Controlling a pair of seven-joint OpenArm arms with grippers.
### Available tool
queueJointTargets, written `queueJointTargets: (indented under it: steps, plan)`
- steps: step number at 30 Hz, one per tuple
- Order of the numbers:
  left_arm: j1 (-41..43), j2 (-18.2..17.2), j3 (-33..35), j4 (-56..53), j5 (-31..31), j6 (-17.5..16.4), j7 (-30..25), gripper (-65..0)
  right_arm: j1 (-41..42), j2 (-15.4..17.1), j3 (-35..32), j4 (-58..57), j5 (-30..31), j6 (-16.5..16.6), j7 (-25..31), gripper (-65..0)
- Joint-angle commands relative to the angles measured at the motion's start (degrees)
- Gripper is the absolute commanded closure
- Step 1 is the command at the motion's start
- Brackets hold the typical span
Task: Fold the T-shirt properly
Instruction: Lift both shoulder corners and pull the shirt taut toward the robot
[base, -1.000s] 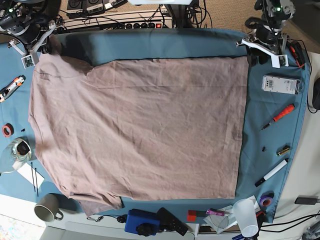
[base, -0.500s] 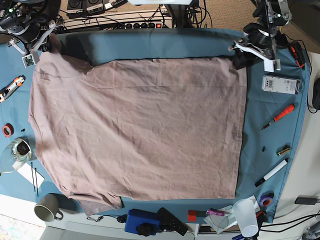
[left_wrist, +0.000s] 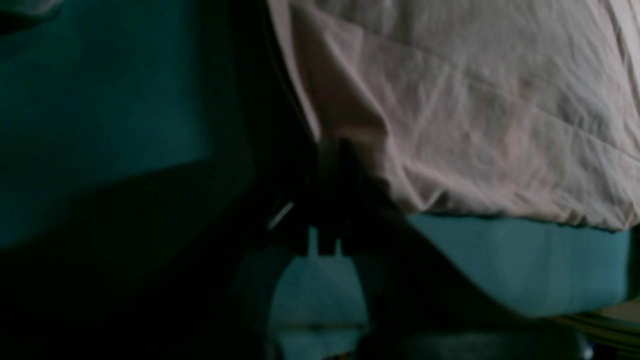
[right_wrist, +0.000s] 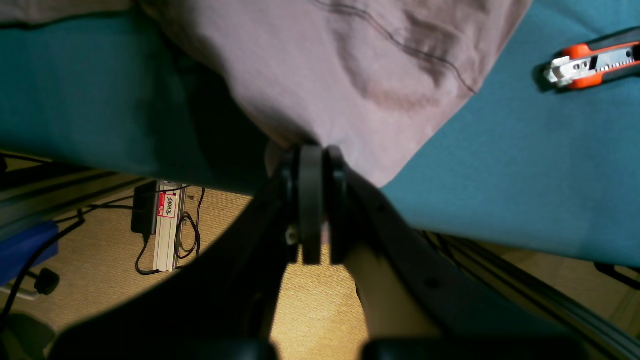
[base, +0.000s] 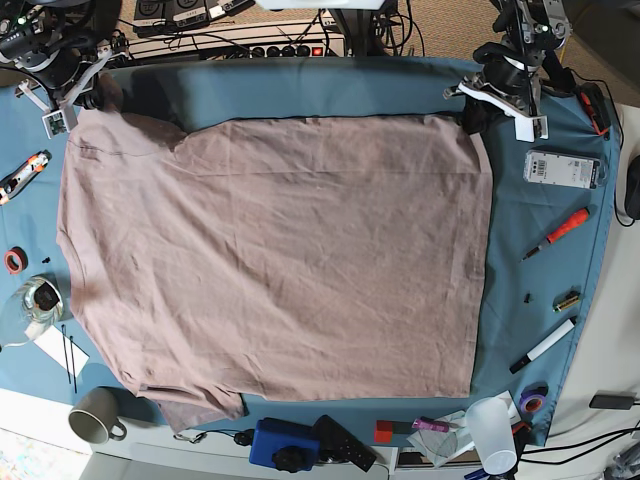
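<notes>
- Left pincer (base: 472, 117) has just slid in from the surface's edge and snapped closed on the T-shirt (base: 280, 260) at its far hem corner.
- Right pincer (right_wrist: 314, 150) stays clamped on the shirt's far shoulder corner.
- Most of the shirt lies on the blue cloth (base: 300, 90); both far corners look gripped and raised, ready to fold.

The base view is evenly and brightly lit from above, sharp across the frame, with only soft, short shadows beside the T-shirt (base: 270, 260) on the blue cloth (base: 300, 85). The left wrist view is dim and underexposed: its left and lower areas fall into near-black shadow, and detail there is soft. The right wrist view is brighter, but the near gripper parts are blurred and dark.
</notes>
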Motion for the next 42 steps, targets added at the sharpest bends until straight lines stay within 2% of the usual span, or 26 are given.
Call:
queueJointTargets:
  steps: [1,7,11,19,21,25,28,31,37,40,42]
  plan:
    - [1.0,-0.2,-0.1,1.8,0.0,0.0,0.7,0.0,-0.3,0.8,0.7,0.8,0.3,1.0,1.2,0.0]
    - [5.6,-0.2,-0.1,9.6,0.2,0.1,0.5,0.0,-0.6,0.8,0.7,0.8,0.9,1.9,1.4,0.0]
    - [8.8,-0.2,-0.2,14.1,3.6,0.1,0.0,0.0,-1.7,0.8,0.8,0.8,1.8,3.3,1.1,0.0]
    - [11.7,-0.5,-0.2,15.8,4.9,0.1,0.1,0.0,-3.3,0.6,2.9,0.9,2.7,3.3,0.9,0.0]
    - [12.2,-0.5,-0.6,15.8,4.9,0.1,0.1,0.0,-3.3,0.0,6.1,0.9,5.4,3.6,0.0,0.0]
    - [13.7,-0.5,-2.4,15.9,4.7,0.1,0.2,0.0,-3.3,0.1,13.6,0.9,13.0,6.9,-5.6,0.0]
    - [15.5,-0.5,-4.9,16.8,2.3,0.1,0.8,0.0,-3.7,0.0,17.7,0.8,18.8,6.9,-10.6,0.0]
    - [17.5,-0.5,-7.5,18.4,0.9,0.0,0.7,0.0,-6.3,0.0,20.4,0.8,23.6,6.9,-12.1,0.0]
    - [19.5,-0.5,-10.3,19.0,-2.3,-1.6,3.1,0.0,-10.2,0.0,22.6,0.8,27.1,6.9,-14.4,0.0]
    - [20.6,-0.4,-10.3,19.0,-3.5,-1.4,5.2,0.0,-10.2,0.0,22.6,0.8,28.2,6.9,-16.2,0.0]
    - [21.7,-0.5,-10.4,19.0,-3.5,0.0,5.2,0.0,-10.2,-0.1,22.6,0.8,28.1,6.9,-16.2,0.0]
